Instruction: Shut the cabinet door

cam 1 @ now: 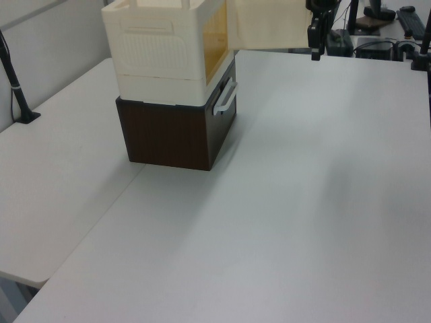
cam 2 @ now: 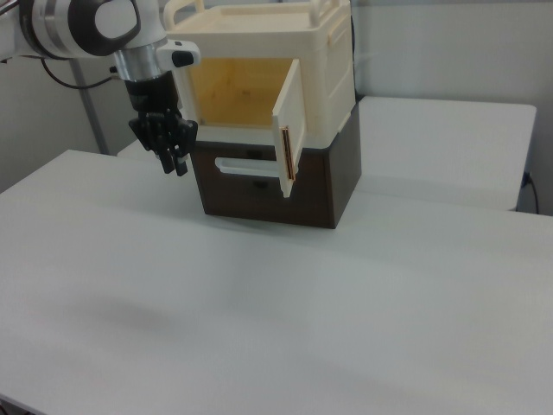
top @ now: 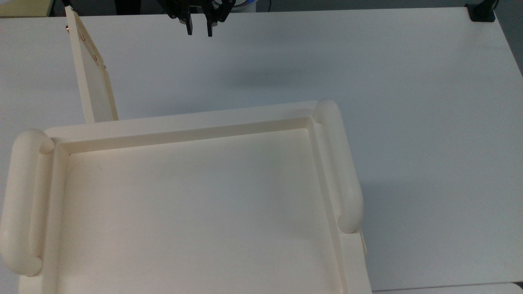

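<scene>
A robotics lab or office workroom: plain white benches [cam 1: 303,202] pushed together, pale partition walls [cam 2: 449,52], a black clamped camera post [cam 1: 17,87] at a bench edge, and beyond the arm's fingers [cam 1: 314,47] a desk with cables and dark equipment [cam 1: 377,27].

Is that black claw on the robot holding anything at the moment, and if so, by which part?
Nothing. The black two-finger gripper hangs in the air above the white table, apart from the thin cream cabinet door.

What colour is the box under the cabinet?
Dark brown, wood-look, with a pale handle on its front. The box under the cabinet shows best in the right view.
</scene>
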